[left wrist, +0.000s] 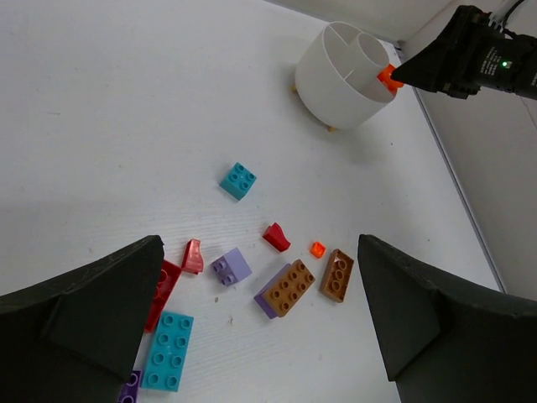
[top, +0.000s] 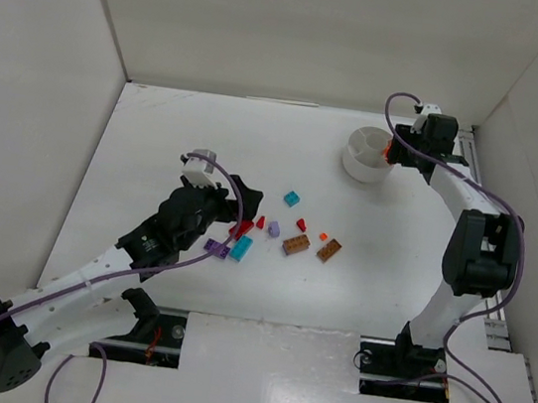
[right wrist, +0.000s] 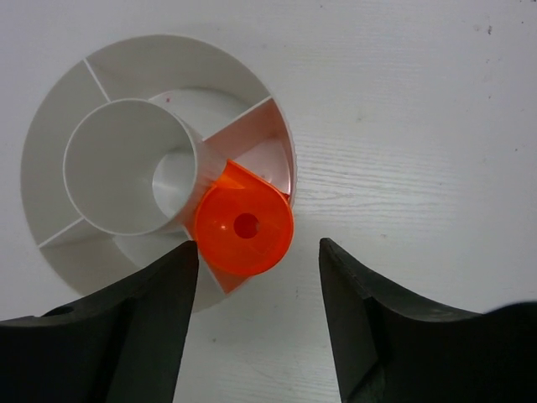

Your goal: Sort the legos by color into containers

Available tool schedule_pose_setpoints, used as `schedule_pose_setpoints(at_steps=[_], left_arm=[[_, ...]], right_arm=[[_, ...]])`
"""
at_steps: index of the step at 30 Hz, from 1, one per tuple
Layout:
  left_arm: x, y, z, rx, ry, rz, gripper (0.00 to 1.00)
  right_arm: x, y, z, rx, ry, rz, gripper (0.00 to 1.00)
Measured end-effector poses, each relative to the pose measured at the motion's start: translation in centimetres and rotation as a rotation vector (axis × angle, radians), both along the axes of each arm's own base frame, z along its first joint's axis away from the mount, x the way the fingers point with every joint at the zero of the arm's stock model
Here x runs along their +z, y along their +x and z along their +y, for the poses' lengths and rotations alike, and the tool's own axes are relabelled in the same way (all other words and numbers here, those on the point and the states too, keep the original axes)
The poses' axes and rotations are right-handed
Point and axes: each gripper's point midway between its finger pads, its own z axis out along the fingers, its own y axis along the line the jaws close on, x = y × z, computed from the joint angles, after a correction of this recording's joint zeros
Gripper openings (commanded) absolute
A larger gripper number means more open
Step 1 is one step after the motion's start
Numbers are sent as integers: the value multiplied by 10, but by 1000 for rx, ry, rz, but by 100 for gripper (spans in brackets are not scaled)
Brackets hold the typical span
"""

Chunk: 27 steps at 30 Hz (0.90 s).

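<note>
One orange piece (right wrist: 243, 225) is at the tub's (right wrist: 59, 117) four-o'clock wedge; other legos (left wrist: 289, 285) lie unsorted; right tool (right wrist: 256, 243) and left tool (left wrist: 260, 242) both gape.

The tub (right wrist: 50, 117) is white, and the round piece (right wrist: 243, 227) over it is translucent orange. On the white table (left wrist: 101, 101) lie teal bricks (left wrist: 238, 180), red pieces (left wrist: 276, 237), a lilac brick (left wrist: 231, 268), brown bricks (left wrist: 337, 274) and a tiny orange piece (left wrist: 317, 249).

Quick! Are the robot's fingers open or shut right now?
Left gripper: open, holding nothing.
Right gripper: open, round orange piece seems loose over the tub.
</note>
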Motion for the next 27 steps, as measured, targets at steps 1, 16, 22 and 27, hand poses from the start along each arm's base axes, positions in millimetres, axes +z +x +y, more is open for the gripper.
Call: schedule_pose_setpoints(at_steps=[1, 16, 22, 27], left_arm=[[-2, 0, 1, 3, 2, 5, 100], [-11, -3, 9, 36, 12, 41, 100], [-12, -2, 10, 45, 11, 43, 100], [-12, -2, 10, 45, 12, 43, 100]], right_arm=[[0, 1, 0, -3, 3, -1, 61], [-9, 8, -3, -37, 37, 8, 28], [-8, 10, -3, -34, 35, -1, 5], [-4, 13, -4, -31, 39, -23, 0]])
